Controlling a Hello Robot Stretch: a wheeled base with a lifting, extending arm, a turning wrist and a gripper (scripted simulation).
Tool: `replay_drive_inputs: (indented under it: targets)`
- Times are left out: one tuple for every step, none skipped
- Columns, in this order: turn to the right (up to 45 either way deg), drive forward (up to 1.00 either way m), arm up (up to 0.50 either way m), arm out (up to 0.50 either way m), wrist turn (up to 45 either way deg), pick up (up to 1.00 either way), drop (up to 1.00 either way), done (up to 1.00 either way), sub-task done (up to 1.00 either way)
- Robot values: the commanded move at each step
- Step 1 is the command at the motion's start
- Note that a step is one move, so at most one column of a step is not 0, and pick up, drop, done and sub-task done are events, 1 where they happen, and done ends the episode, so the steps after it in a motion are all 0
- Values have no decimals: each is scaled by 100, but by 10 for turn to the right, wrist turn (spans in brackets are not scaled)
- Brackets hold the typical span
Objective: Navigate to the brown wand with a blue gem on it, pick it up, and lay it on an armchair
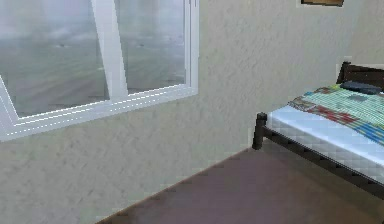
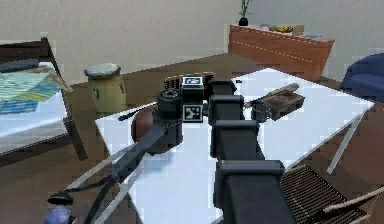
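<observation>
Looking ahead, the forward view has a white-framed glass window (image 1: 100,55) across its upper left, set in a cream textured wall (image 1: 230,90). At the right edge a dark wooden bed (image 1: 262,130) with a patchwork quilt (image 1: 335,100) stands on the dark brown floor (image 1: 250,190).

In the arm side view, the dark square-barred arm (image 2: 240,150) rises from the bottom edge over a white rectangular surface (image 2: 310,120). Its thin grey fingers (image 2: 112,166) run toward the lower left, past the surface's edge. A small bluish blob (image 2: 60,200) sits at their end, too small to name, so I cannot tell whether they hold anything.

The brown wand cannot be picked out for certain. A thin dark stick (image 2: 135,113) shows near the surface's left corner, just left of the dark body behind the fingers. A brown lumpy object (image 2: 275,100) lies on the surface right of the arm.

A tan drum-shaped cylinder (image 2: 105,88) stands at upper left, a long wooden sideboard (image 2: 280,45) at upper right, and a blue armchair (image 2: 368,75) at the right edge.
</observation>
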Motion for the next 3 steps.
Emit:
replay_drive_inputs:
  targets:
    - [0, 0, 0, 0, -60, 0, 0, 0, 0]
    - [0, 0, 0, -18, 0, 0, 0, 0, 0]
    - [-450, 0, 0, 0, 0, 0, 0, 0, 0]
